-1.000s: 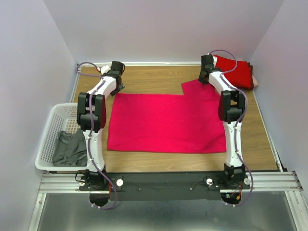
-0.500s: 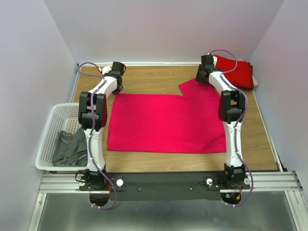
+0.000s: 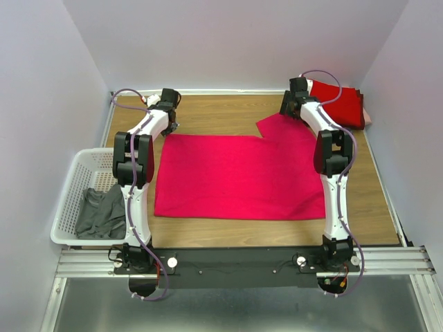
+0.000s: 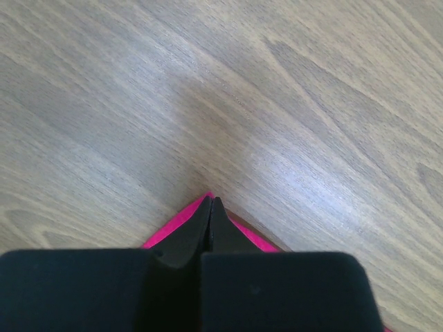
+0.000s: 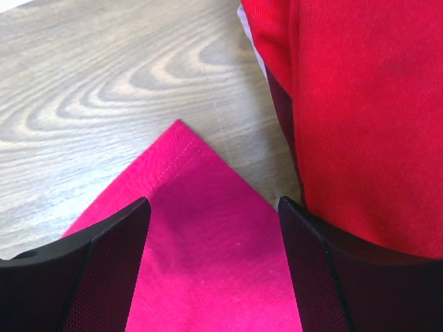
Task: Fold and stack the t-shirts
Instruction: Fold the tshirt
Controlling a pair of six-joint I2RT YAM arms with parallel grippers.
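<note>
A bright pink-red t-shirt (image 3: 239, 176) lies flat across the middle of the table. My left gripper (image 3: 169, 126) is at its far left corner. In the left wrist view that gripper (image 4: 210, 200) is shut, and the pink corner (image 4: 166, 232) shows on both sides of the pinched tips, slightly raised off the wood. My right gripper (image 3: 287, 109) stands open over the shirt's far right sleeve corner (image 5: 201, 228), with its fingertips apart on either side of the cloth (image 5: 213, 207). Deeper red folded t-shirts (image 3: 339, 104) lie at the back right, just beside the right finger (image 5: 367, 104).
A white lattice basket (image 3: 69, 200) hangs off the table's left edge with a grey garment (image 3: 100, 213) inside. Walls close in the back and both sides. Bare wood shows along the far edge between the two grippers.
The left gripper has closed on the shirt's far left corner. The right gripper has opened and let go of the sleeve, whose corner now lies a little further left.
</note>
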